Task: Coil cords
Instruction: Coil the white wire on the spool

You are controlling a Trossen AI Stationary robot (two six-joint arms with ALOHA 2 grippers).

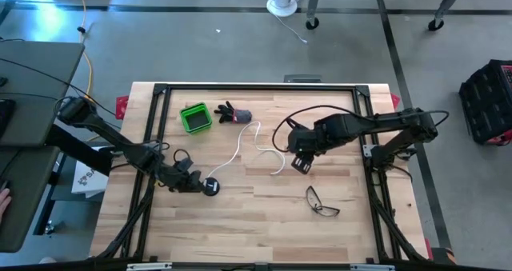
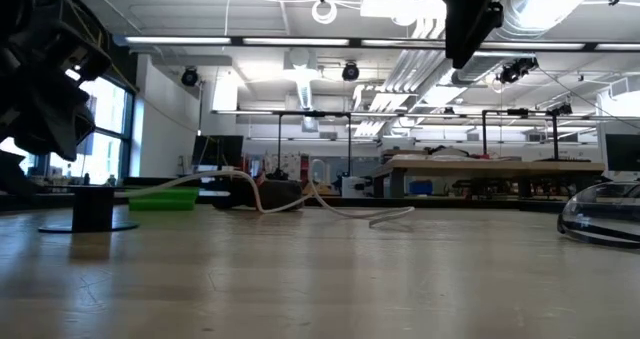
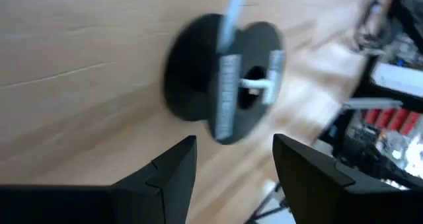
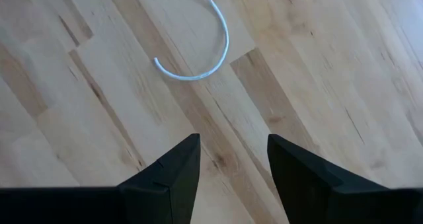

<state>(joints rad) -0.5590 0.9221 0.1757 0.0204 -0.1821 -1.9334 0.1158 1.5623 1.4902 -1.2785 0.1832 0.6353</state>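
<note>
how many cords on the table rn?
1. A white cord runs from the black reel by the left hand up toward the glove, then loops back to a free end near the right hand. None seem hidden.

Pretty bright and even overall, lit by ceiling strip lights (image 2: 290,41) that blow out to glare in the low view. Shadows on the worktop (image 1: 264,215) stay soft. The left wrist view is motion-blurred, its reel (image 3: 221,78) smeared; the right wrist view is crisp.
</note>
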